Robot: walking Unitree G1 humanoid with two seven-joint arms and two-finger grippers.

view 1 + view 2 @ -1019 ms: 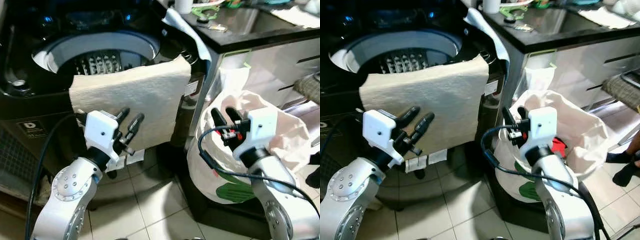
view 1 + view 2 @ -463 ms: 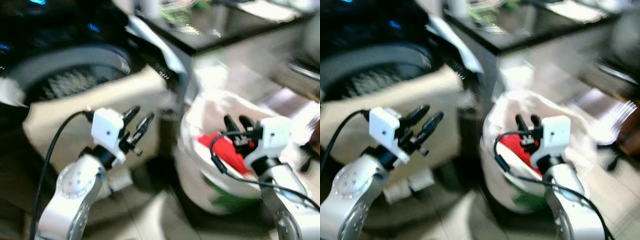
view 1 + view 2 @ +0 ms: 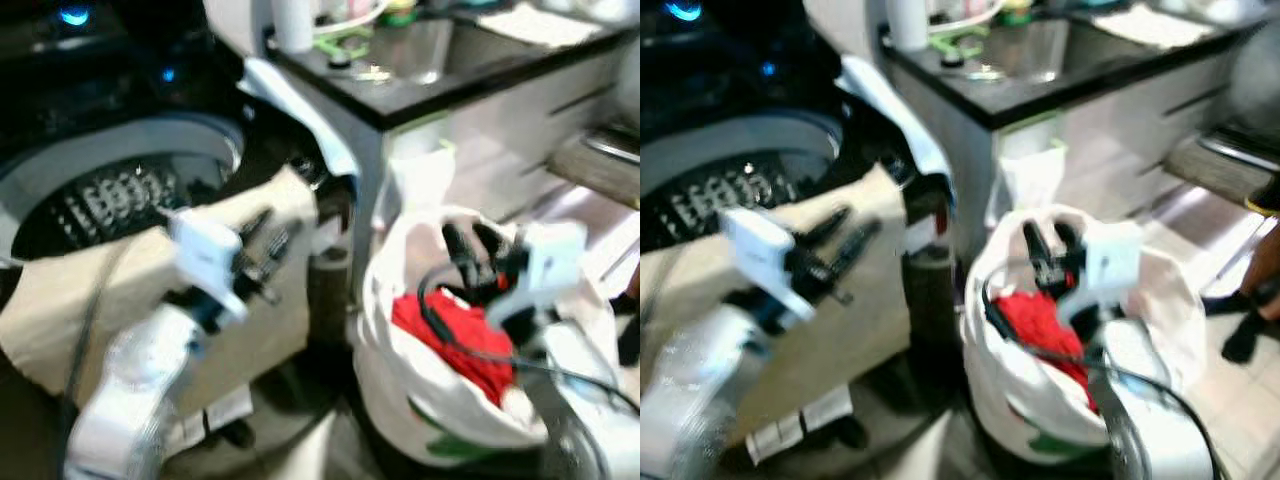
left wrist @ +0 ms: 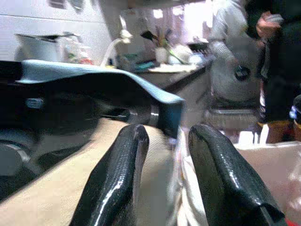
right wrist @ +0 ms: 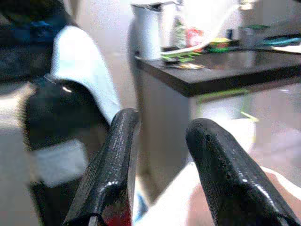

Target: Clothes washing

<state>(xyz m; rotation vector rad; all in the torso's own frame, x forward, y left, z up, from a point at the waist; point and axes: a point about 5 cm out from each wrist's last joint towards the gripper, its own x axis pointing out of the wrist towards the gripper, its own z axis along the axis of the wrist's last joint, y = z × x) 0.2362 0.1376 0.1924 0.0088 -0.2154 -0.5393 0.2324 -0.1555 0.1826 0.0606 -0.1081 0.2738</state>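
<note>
The left gripper hovered with its two black fingers apart and nothing between them, held up in front of the beige towel that hung over the front rim of the washing machine. Beyond its fingertips lay the open drum, and along the machine's right side ran a pale blue strip.

The right gripper also stood with its fingers spread and empty, poised just above the mouth of the white laundry bag. Directly below it, inside the bag, lay a red garment. The bag sat on the floor just beside the washing machine, to the left gripper's right.

Beyond the right gripper ran a dark table with a sink and a white container on it. The head views were blurred. Past the left gripper's fingers, a person in dark clothing stood in the background.
</note>
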